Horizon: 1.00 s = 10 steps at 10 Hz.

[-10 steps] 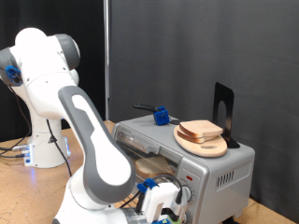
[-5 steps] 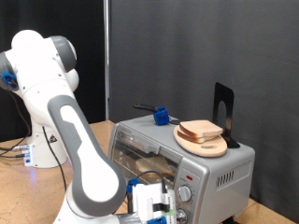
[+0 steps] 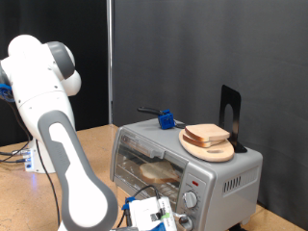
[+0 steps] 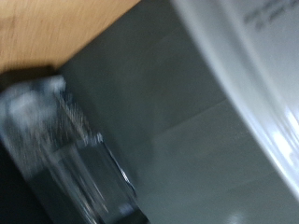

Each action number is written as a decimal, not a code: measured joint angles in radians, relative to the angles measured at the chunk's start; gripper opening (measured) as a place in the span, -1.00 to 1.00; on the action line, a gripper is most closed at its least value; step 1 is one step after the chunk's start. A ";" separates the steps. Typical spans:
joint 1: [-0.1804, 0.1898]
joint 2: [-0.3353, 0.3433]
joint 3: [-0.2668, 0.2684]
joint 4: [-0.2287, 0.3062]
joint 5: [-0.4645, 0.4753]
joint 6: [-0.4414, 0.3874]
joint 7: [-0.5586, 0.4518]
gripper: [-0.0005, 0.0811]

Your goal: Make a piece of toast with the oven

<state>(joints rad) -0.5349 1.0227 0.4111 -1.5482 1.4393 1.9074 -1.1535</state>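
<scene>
Two slices of toast [image 3: 205, 134] sit on a plate [image 3: 208, 147] atop the oven [image 3: 188, 164]; gripper [image 3: 152, 214] low before the door, opening unclear, could bump it.

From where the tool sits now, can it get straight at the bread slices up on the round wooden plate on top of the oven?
Probably not directly. The tool is low, in front of the silver toaster oven, while the pale bread slices lie on the round wooden plate on top. It would have to rise first; above the slices looks open.
</scene>
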 joint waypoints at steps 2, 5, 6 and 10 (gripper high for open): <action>0.008 -0.039 -0.023 -0.020 -0.067 0.000 0.255 0.68; 0.003 -0.028 -0.014 -0.020 -0.028 0.000 0.132 0.68; -0.008 -0.021 0.000 -0.022 0.023 -0.003 0.005 0.68; -0.032 0.006 0.024 -0.023 0.063 -0.008 -0.106 0.68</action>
<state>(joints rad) -0.5668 1.0291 0.4348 -1.5711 1.5020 1.8995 -1.2597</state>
